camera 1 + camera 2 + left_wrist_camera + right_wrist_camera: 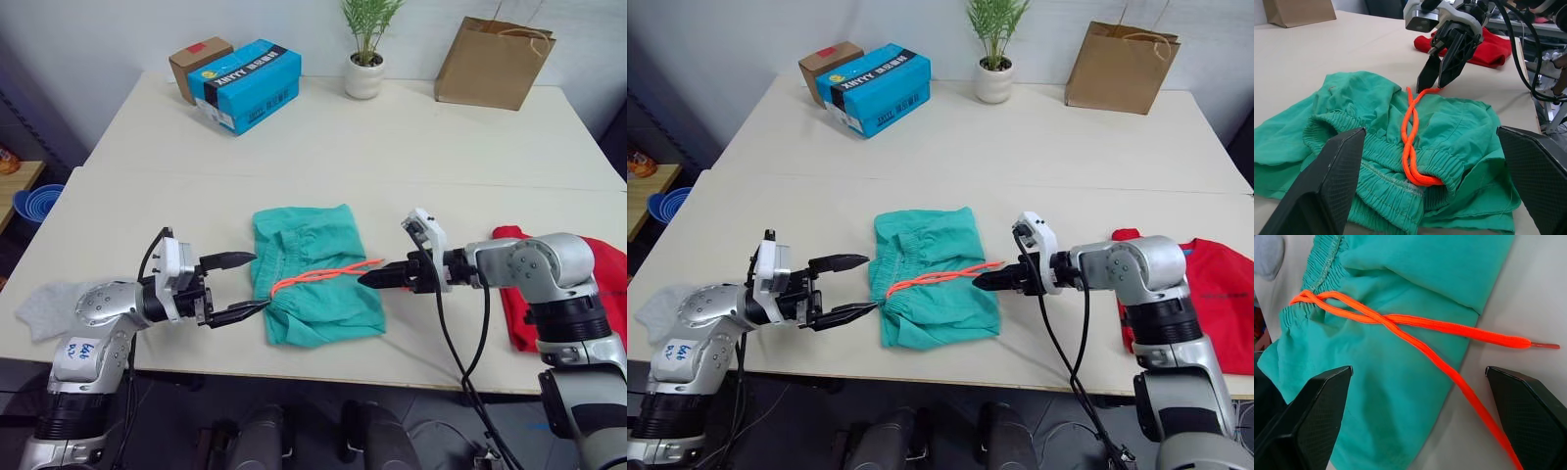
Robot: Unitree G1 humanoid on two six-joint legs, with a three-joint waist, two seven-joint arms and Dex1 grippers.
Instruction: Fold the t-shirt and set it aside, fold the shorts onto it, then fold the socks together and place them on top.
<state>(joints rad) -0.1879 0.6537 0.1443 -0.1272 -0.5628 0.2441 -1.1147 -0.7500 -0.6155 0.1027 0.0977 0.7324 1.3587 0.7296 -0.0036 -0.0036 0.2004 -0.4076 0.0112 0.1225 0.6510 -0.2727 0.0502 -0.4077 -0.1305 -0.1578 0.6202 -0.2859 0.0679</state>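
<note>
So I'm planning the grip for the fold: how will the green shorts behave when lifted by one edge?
The shorts will probably go floppy and sag: they lie creased and bunched at the waistband. The orange drawstring trails loose over the fabric, so it may dangle or snag a finger. They look light and likely to slide if pushed.

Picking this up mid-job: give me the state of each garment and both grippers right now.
shorts: roughly folded, flat at table centre
drawstring: loose, trailing across the shorts
t-shirt: set aside at the robot's right
socks: unfolded, by the left arm
left gripper: open at the waistband
right gripper: open by the drawstring ends
</note>
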